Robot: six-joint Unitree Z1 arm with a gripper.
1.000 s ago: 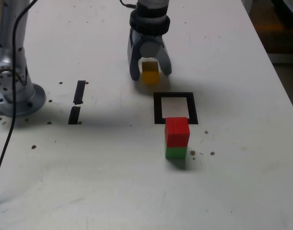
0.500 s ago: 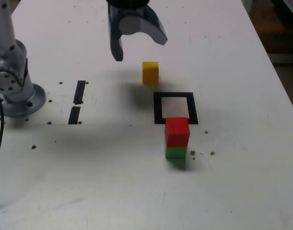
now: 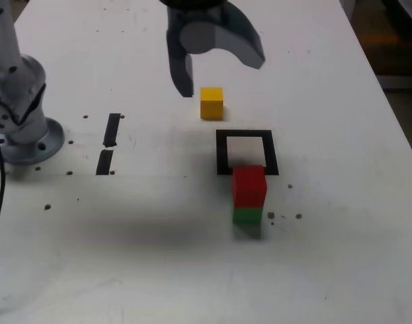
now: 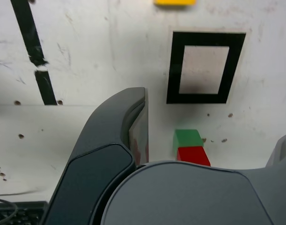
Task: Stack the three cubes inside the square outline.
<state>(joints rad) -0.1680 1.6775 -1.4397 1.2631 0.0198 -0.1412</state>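
Three cubes [image 3: 249, 196], unlabelled, pincer [image 3: 219, 64] spread wide

White table [image 3: 340, 270] bears yellow cube [image 3: 212, 102], green cube [image 3: 247, 216] (red-topped), square outline [image 3: 247, 152]

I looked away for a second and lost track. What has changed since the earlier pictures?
The gripper was already wide open around the yellow cube and rose clear of it. The cube stays on the table, outside the square outline. The red cube stays on the green cube.
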